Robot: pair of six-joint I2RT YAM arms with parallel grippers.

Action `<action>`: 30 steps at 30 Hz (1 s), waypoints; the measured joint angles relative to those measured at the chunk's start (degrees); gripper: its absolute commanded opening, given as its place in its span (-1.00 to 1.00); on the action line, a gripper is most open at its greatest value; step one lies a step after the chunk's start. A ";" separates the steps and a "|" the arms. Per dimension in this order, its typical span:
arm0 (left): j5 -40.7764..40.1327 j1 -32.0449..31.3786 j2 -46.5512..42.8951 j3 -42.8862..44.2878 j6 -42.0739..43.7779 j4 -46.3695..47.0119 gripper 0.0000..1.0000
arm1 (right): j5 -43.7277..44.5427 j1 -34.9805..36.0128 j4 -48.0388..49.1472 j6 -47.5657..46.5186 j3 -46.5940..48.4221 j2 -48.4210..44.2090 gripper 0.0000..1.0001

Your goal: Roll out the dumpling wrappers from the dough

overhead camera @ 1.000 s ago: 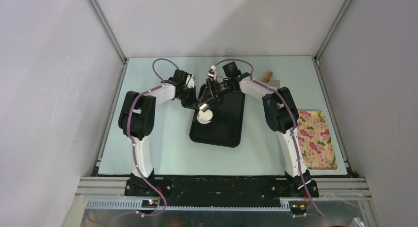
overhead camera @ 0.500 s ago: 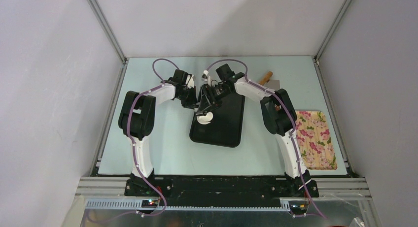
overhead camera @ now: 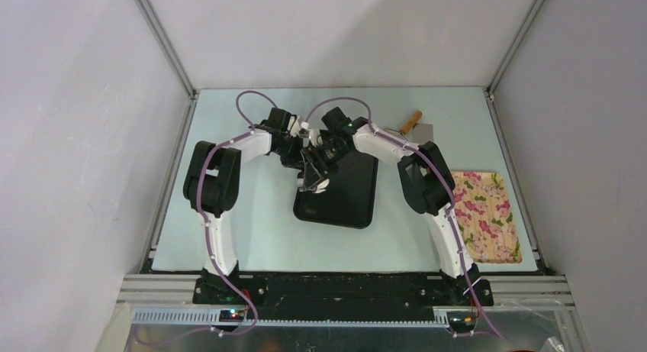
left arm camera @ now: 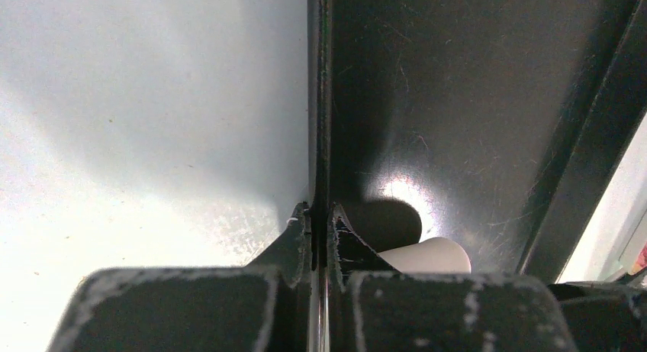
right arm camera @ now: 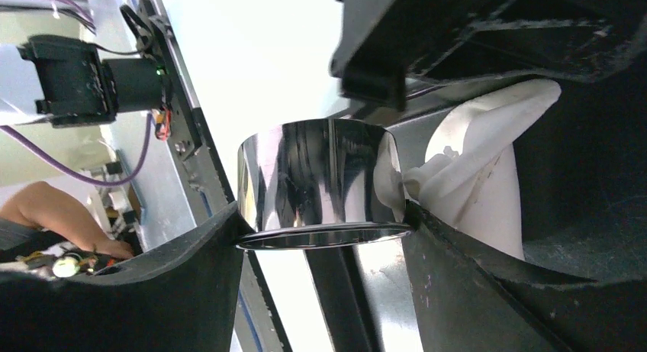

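Observation:
A black tray (overhead camera: 347, 203) lies in the middle of the table. My left gripper (left arm camera: 319, 214) is shut on the tray's left rim (left arm camera: 320, 100), one finger on each side of it. The white dough (left arm camera: 427, 254) lies inside the tray just right of that grip. My right gripper (right arm camera: 324, 230) is shut on a round steel cup (right arm camera: 317, 176), rim toward the camera, with the crumpled dough (right arm camera: 481, 161) pressed against the cup's right side and the right finger. From above, the right gripper (overhead camera: 313, 172) covers most of the dough (overhead camera: 318, 186) at the tray's left side.
A wooden-handled tool (overhead camera: 412, 121) lies at the back right of the table. A floral cloth (overhead camera: 488, 214) lies along the right edge. Both arms crowd together over the tray's far left corner.
The right arm has moved toward the front and down with the steel cup, from above the tray's far end onto the dough. The left arm has stayed put on the rim.

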 measured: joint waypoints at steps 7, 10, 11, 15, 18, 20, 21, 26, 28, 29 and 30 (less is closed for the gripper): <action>0.00 0.00 0.00 0.00 0.00 0.00 -1.00 | 2.19 1.92 -2.82 -5.66 0.00 -1.31 -1.00; 0.00 0.00 0.00 0.00 0.00 0.00 -1.00 | 3.17 2.73 -4.42 -8.37 -0.02 -2.64 -1.00; 0.02 0.00 0.00 0.00 0.00 0.00 -1.00 | 3.41 2.99 -5.01 -9.27 -0.02 -3.21 -1.00; 0.02 0.00 0.00 0.00 0.00 0.00 -1.00 | 3.91 4.07 -7.34 -12.55 0.00 -4.74 -1.00; 0.02 0.00 0.00 0.00 0.00 0.02 -1.00 | 3.98 4.46 -9.86 -14.60 0.59 -4.94 -1.00; 0.02 0.00 0.00 0.00 0.00 0.02 -1.00 | 4.07 4.37 -11.78 -15.67 1.38 -4.96 -1.00; 0.02 0.00 0.00 0.00 0.00 0.02 -1.00 | 4.31 4.13 -12.66 -16.37 1.90 -5.07 -1.00; 0.02 0.00 0.00 0.00 0.00 0.02 -1.00 | 8.92 1.46 -15.87 -21.16 1.36 -8.92 -1.00; 0.04 0.00 0.00 0.00 0.00 0.04 -1.00 | 12.39 0.50 -16.52 -24.00 -1.53 -12.81 -1.00; 0.07 0.00 0.00 0.00 0.00 0.04 -0.99 | 14.23 0.31 -16.76 -25.22 -3.13 -14.69 -1.00; 0.07 0.00 0.00 0.00 0.00 0.04 -0.99 | 16.02 -0.07 -16.98 -26.29 -4.85 -16.44 -1.00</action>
